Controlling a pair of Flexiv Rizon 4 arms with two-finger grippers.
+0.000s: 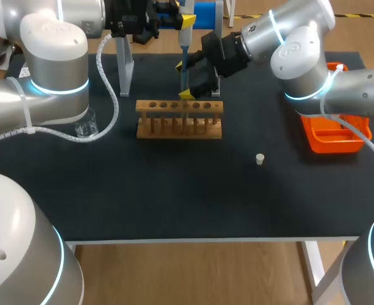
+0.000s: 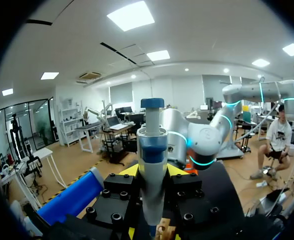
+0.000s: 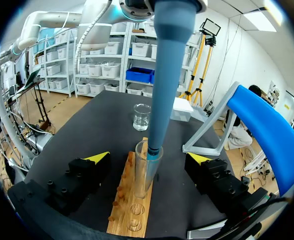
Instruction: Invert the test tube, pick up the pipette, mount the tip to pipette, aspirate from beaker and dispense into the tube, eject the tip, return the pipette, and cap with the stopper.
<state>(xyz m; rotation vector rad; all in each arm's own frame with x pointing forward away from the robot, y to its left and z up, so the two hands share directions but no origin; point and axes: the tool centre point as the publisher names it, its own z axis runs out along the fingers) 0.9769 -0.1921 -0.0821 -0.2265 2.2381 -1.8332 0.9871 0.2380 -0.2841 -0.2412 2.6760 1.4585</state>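
The pipette (image 2: pixel 151 150) is pale grey with blue bands, and its tapering lower part is blue. The test tube (image 3: pixel 146 175) between the yellow fingertips (image 3: pixel 98 157) of the right gripper (image 3: pixel 148 158) is clear. The rack (image 3: pixel 127 210) under it is light brown wood and stands on a black table (image 1: pixel 174 190). The beaker (image 3: pixel 142 116) ahead is clear glass.

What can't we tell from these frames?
Liquid in the test tube: the glass is too clear, right wrist view.
Contents of the orange tray: the right arm covers part, head view.
Lower end of the pipette: hidden by the left gripper, left wrist view.
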